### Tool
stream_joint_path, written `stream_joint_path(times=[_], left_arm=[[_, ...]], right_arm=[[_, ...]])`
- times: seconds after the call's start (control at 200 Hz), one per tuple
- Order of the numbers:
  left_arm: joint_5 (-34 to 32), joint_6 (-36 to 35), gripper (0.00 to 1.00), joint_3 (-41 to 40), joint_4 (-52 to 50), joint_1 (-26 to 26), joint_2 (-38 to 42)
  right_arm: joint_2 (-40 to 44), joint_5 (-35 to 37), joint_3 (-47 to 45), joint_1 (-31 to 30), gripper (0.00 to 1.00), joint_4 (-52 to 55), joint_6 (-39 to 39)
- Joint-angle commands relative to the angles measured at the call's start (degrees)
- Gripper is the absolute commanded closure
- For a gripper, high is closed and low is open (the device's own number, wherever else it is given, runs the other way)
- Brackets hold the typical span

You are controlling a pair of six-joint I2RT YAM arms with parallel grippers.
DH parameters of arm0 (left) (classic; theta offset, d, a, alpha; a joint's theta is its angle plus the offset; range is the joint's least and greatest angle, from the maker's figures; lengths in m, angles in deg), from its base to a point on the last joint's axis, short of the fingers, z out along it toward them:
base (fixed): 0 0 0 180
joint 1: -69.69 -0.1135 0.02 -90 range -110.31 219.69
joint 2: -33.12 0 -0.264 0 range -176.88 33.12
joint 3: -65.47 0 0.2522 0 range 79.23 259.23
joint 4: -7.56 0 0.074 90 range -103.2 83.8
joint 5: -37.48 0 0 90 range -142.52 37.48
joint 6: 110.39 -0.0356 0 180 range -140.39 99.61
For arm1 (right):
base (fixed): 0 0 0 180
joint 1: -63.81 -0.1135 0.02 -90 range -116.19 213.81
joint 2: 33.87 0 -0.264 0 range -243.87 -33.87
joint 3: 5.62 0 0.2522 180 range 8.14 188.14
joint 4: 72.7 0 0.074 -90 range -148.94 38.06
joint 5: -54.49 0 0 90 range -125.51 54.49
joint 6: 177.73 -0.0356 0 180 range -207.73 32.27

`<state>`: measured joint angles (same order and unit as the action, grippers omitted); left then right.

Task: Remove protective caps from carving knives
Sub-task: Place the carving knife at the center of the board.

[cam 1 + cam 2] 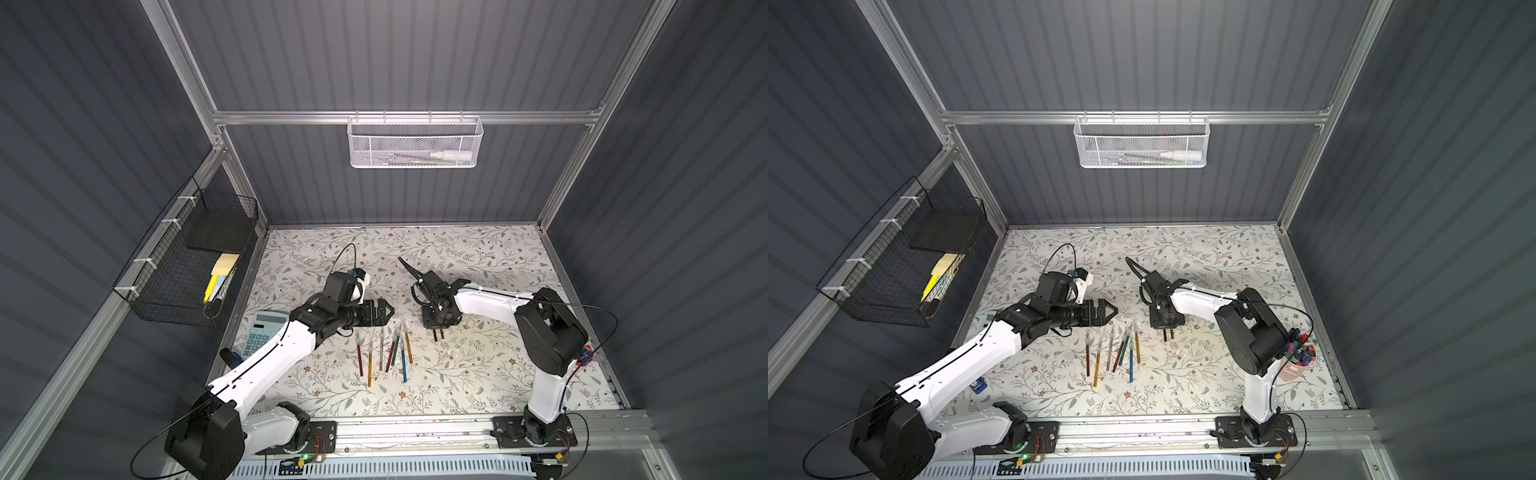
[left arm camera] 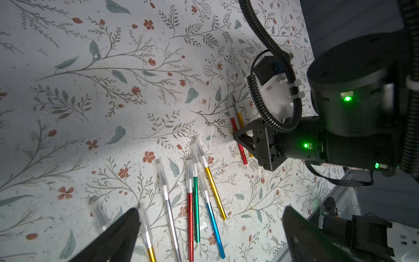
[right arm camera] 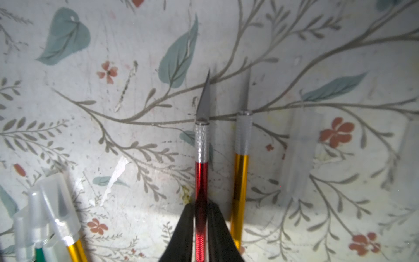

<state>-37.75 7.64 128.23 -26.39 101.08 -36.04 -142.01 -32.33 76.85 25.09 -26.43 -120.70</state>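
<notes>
Two bare knives lie side by side near the middle of the floral-printed tabletop: the red knife and a gold knife. Each is a slim, glossy metallic rod with a knurled silver collar and a flat grey blade tapering to a point. Just beside the gold one rests a loose cap, a frosted see-through plastic sleeve that shows only as a blur; a second is cut off at the picture's edge. The right pincer is closed on the red handle, its black fingers hugging both sides. In both top views it hides the two blades, so only the handle ends show. The capped knives, seven of them, lie in a loose fan on the left-edge side of the pair; one is half hidden behind a finger in the left wrist view. The left pincer hangs near them, jaws wide apart. All the knives run lengthwise from near edge to far edge, tips toward the far edge.
</notes>
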Motion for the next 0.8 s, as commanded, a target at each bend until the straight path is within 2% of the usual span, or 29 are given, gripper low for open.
stream_joint_path(times=[0.0,0.475,0.63,0.795], left_arm=[[-0.17,-0.16,0.00,-0.67,-0.82,-0.28,1.23],[0.03,-0.30,0.01,-0.02,-0.74,-0.29,0.45],[0.27,0.91,0.02,-1.27,0.27,-0.28,-0.26],[0.91,3.93,0.03,-3.70,0.76,0.65,-0.68]], right_arm=[[-1.38,0.80,0.99,0.07,0.82,1.70,-0.08],[1.21,1.18,5.65,0.08,0.79,4.88,1.19],[4.70,1.95,6.06,0.13,0.79,6.34,1.84],[12.55,-1.57,2.04,-0.07,0.77,4.81,3.38]])
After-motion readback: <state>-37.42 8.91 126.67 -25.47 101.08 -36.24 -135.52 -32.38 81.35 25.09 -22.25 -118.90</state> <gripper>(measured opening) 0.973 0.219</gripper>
